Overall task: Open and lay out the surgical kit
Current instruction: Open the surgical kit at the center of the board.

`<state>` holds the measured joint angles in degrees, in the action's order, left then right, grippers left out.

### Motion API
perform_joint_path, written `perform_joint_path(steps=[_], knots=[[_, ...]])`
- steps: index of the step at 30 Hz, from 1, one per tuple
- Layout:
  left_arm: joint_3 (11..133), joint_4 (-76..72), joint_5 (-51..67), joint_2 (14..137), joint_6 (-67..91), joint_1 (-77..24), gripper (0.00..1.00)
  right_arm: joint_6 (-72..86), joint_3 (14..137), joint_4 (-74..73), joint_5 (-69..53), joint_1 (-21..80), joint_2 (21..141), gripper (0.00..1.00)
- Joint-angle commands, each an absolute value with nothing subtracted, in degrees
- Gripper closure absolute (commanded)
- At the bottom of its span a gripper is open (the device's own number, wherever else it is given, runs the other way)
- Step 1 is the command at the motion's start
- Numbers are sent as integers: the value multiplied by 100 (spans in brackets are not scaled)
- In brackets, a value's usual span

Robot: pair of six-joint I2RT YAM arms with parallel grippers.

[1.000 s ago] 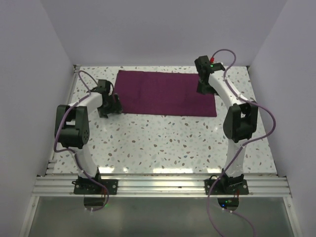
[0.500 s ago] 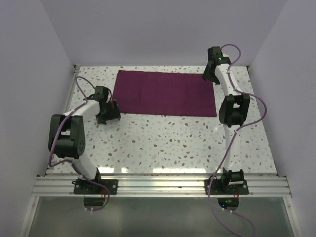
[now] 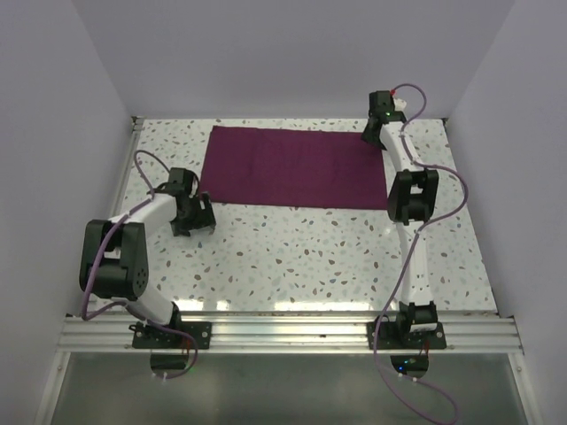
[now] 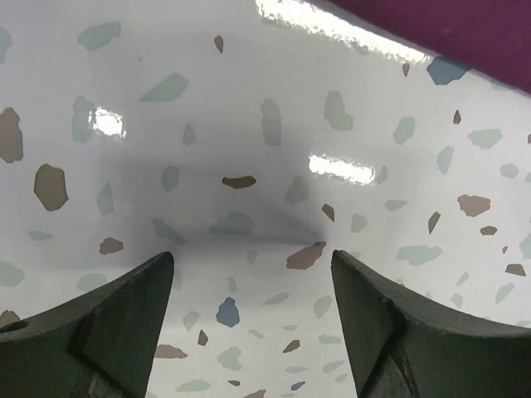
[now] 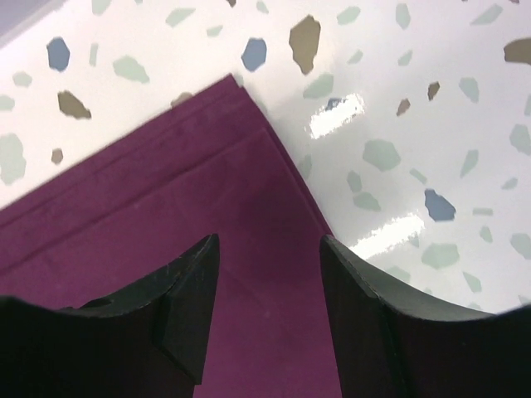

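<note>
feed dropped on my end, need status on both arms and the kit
Left gripper jaws open over bare table. Right gripper jaws open above far right corner of cloth wrap. Wrap flat, no instruments showing. No obstruction seen.

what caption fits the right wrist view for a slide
Right fingers parted over a corner of the folded purple cloth wrap on the speckled table

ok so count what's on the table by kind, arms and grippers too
cloth, purple: 1
arms: 2 (left arm, right arm)
grippers: 2 (left gripper, right gripper)
total: 5
</note>
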<state>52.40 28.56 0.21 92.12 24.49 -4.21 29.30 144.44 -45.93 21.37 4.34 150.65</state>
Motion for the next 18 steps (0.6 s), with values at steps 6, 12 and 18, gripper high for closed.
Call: perform_joint_path(steps=[6, 12, 18], knots=[[4869, 2812, 35, 8710, 2479, -457, 19, 2909, 14766, -3622, 2839, 316, 15451, 47], [4878, 2848, 105, 8745, 2408, -457, 19, 2953, 14792, -3226, 2699, 281, 15697, 47], [4992, 2821, 167, 9035, 2390, -457, 19, 3058, 14774, -3094, 2488, 281, 15872, 52]])
